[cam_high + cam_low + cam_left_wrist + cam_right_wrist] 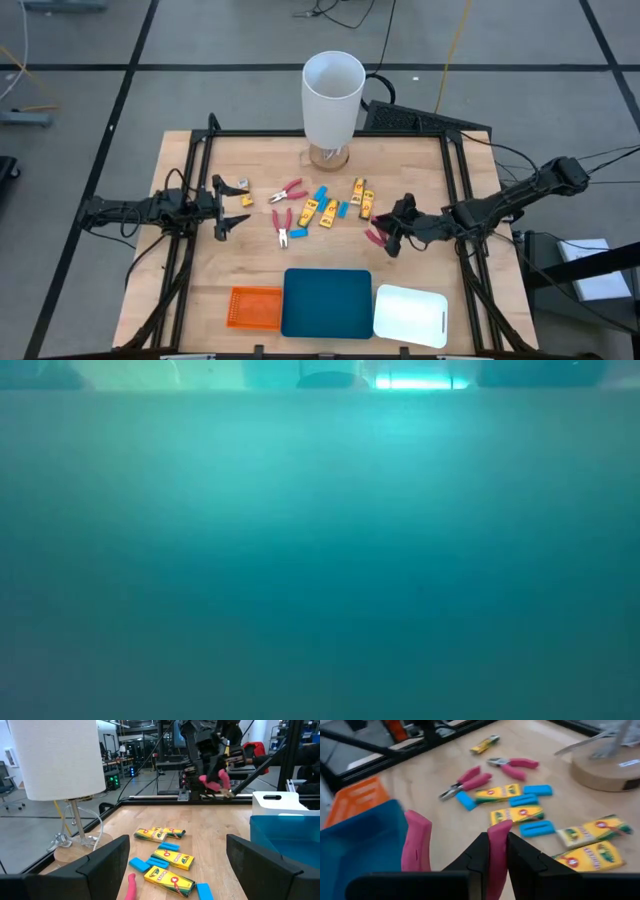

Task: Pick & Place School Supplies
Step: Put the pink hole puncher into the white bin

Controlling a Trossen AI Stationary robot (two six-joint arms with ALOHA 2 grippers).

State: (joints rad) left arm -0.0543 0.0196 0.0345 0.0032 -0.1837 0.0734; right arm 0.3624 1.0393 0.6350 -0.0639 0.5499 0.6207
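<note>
- While the left gripper (232, 206) is held wide open and empty well above the left part of the bench (190, 290), the right gripper (385, 240) is seen closed on one handle of a pair of red-handled pliers (492, 851), lifted clear of the wood at the right of the pile.
- In the right wrist view, one pink-red handle is pinched between the dark fingers (475, 857), and the other handle is seen splayed out free to one side.
- Two more red-handled pliers are left lying on the bench: one (287, 191) at the far left of the pile, one (282, 226) nearer the trays.
- Yellow crayon boxes (327, 214) are scattered at mid-bench, with two further ones (362, 196) lying side by side toward the right gripper.
- Light-blue blocks (320, 194) are mixed in among the boxes, some touching them.
- One yellow piece (243, 200) is found lying apart, just beside the open left gripper.
- A tall white cylinder (332, 98) is stood on a round wooden base at the far edge, behind the pile.
- Along the near edge an orange tray (254, 307), a teal tray (328, 302) and a white tray (410, 314) are lined up from left to right.
- Nothing but a teal blur is given by the low view.
</note>
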